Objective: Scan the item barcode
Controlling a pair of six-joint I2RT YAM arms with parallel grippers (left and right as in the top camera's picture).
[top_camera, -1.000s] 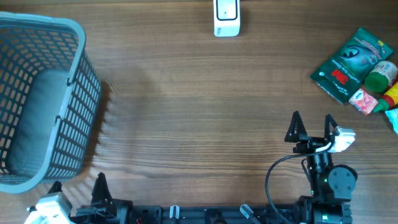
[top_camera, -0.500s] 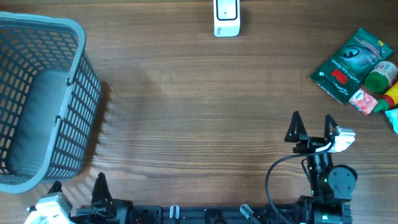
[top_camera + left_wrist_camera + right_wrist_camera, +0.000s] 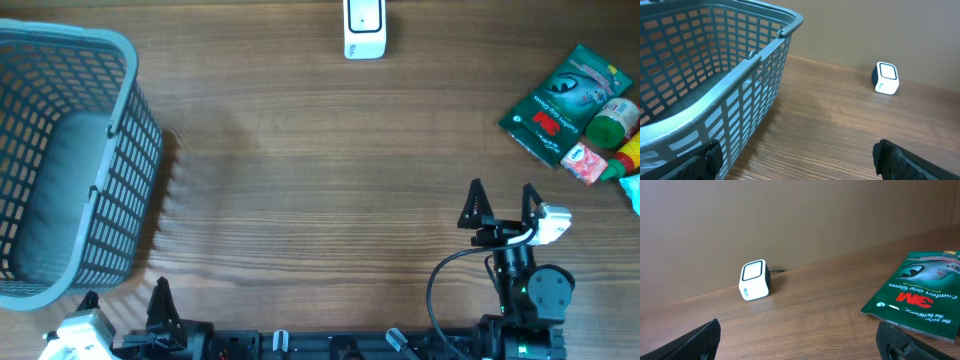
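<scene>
With both grippers, left (image 3: 122, 299) and right (image 3: 501, 199), spread wide and empty, risks snagging neighbouring items (image 3: 606, 143) when reaching for the packet (image 3: 562, 103).

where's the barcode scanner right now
The barcode scanner stands at the table's far edge, near the middle in the overhead view, apart from the basket on the left and the green glove pack on the right.

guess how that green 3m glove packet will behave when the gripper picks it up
The green glove packet looks like a flat, glossy pouch, so it will probably flex and droop from a pinched edge. The shiny film may be slippery. It lies flat on the table, so getting a finger under it may be awkward.
</scene>
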